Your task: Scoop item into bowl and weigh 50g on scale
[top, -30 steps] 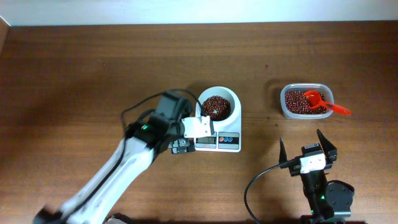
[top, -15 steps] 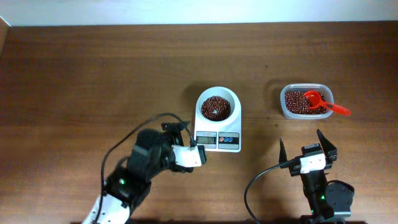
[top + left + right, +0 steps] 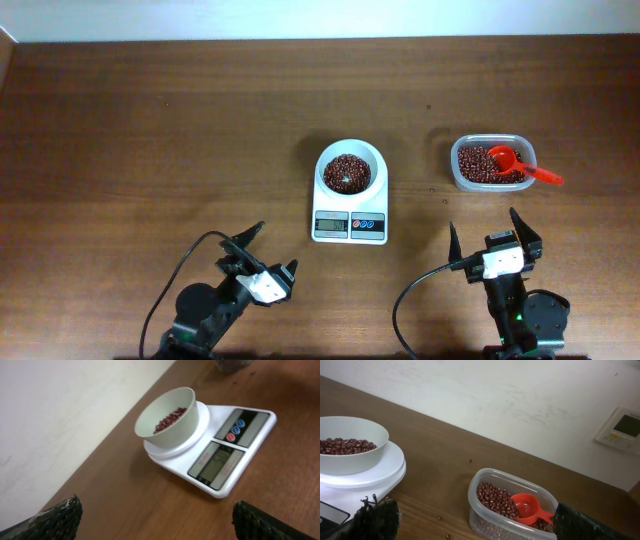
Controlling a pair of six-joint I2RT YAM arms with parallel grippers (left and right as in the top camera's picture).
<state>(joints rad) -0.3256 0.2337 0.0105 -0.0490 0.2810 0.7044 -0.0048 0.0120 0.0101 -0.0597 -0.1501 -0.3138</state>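
A white bowl (image 3: 350,153) holding a low pile of red-brown beans (image 3: 347,172) stands on the round plate of the white scale (image 3: 349,226), mid-table. The left wrist view looks at the bowl (image 3: 167,412), the beans (image 3: 169,418) and the scale (image 3: 227,457) from a distance. My left gripper (image 3: 272,250) sits near the front edge, left of the scale, open and empty; its fingertips (image 3: 60,516) frame bare wood. My right gripper (image 3: 487,230) is open and empty near the front, below the tub. In the right wrist view the bowl (image 3: 350,457) is at the left.
A clear plastic tub (image 3: 492,183) of beans stands at the right with a red scoop (image 3: 515,163) lying in it, its handle over the rim. The tub (image 3: 512,525) and scoop (image 3: 527,506) lie ahead of my right gripper (image 3: 475,520). A few stray beans (image 3: 439,518) dot the wood.
My left arm has pulled back from beside the scale to the front-left of the table, staying open. The right arm, bowl, scale and tub have not moved.
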